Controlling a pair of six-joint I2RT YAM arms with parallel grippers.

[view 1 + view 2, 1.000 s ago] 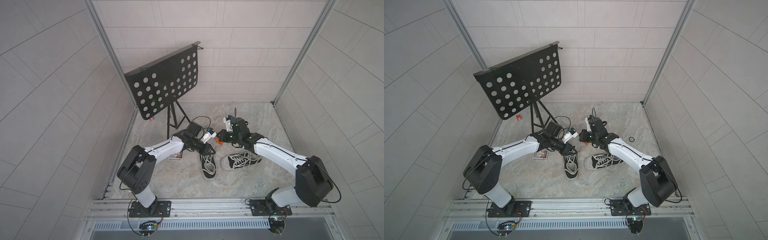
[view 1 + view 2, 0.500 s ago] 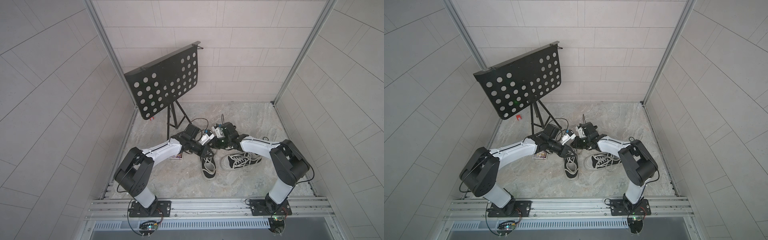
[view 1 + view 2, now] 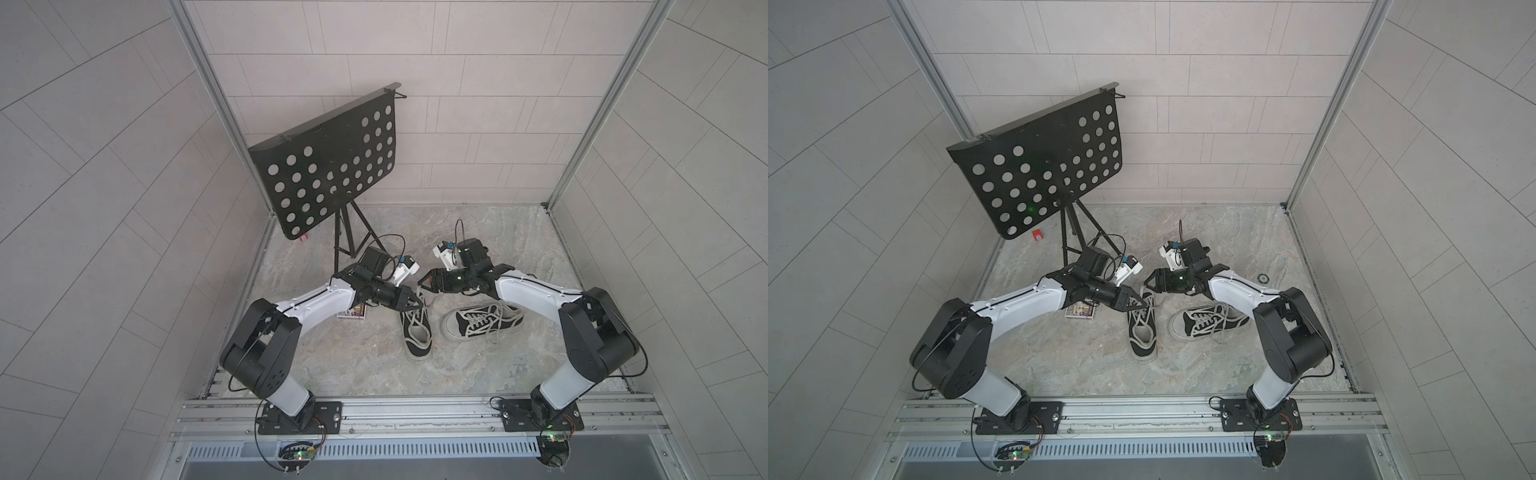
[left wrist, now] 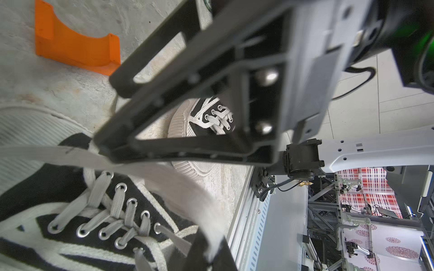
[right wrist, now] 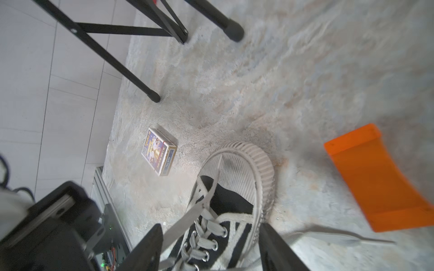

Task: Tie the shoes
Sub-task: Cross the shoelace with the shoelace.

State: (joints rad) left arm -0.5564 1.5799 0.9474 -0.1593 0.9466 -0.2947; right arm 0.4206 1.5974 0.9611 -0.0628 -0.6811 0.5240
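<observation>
Two black shoes with off-white soles lie on the stone floor. The middle shoe (image 3: 415, 332) (image 3: 1142, 332) has its toe toward the back, under both grippers. The other shoe (image 3: 482, 322) (image 3: 1208, 322) lies to its right, its laces loose. My left gripper (image 3: 419, 300) (image 4: 211, 258) is shut on a whitish lace (image 4: 178, 185) of the middle shoe (image 4: 70, 194), pulled up from it. My right gripper (image 3: 422, 281) (image 5: 211, 248) stands open just above that shoe's toe (image 5: 237, 169). The lace (image 5: 187, 220) runs between its fingers, ungripped.
A black perforated music stand (image 3: 328, 166) rises at the back left, its legs (image 5: 131, 77) close behind the arms. A small card box (image 3: 353, 311) (image 5: 159, 152) lies left of the shoes. An orange curved piece (image 5: 375, 178) (image 4: 75, 47) lies beyond the toe. A metal rail (image 3: 415, 409) borders the front.
My right gripper swung left to meet the left gripper over the middle shoe and has opened. The left gripper stays shut on the lace, barely moved.
</observation>
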